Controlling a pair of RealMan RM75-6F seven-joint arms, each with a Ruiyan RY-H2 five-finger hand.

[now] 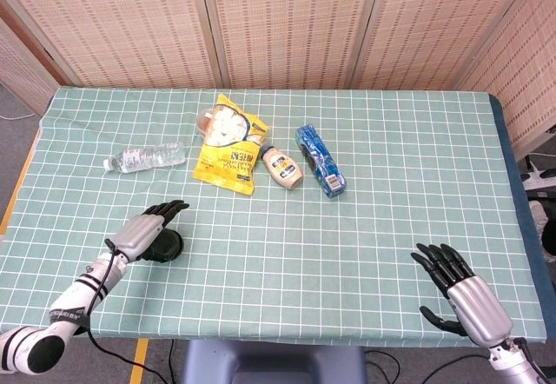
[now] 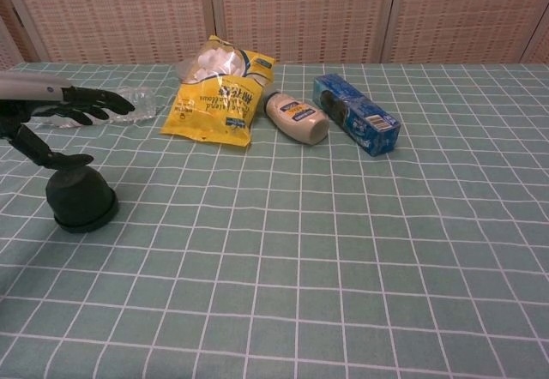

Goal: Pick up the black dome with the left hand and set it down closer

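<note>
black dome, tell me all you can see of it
The black dome is a small, matte, dark, rounded cap with a flared rim at its base, sitting upright on the green checked tablecloth near the table's front left. The left hand hovers over it with fingers spread, thumb near its top; actual contact cannot be confirmed. Nothing else touches it.

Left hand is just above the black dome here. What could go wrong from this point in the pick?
1. The left hand hovers over the small black rounded dome with fingers extended past it; closing from there could pinch only the smooth top and let it slip.
2. The clear plastic water bottle lies just beyond the dome, so an overshoot might nudge it.
3. The green checked tablecloth could bunch if the dome is dragged closer.
</note>
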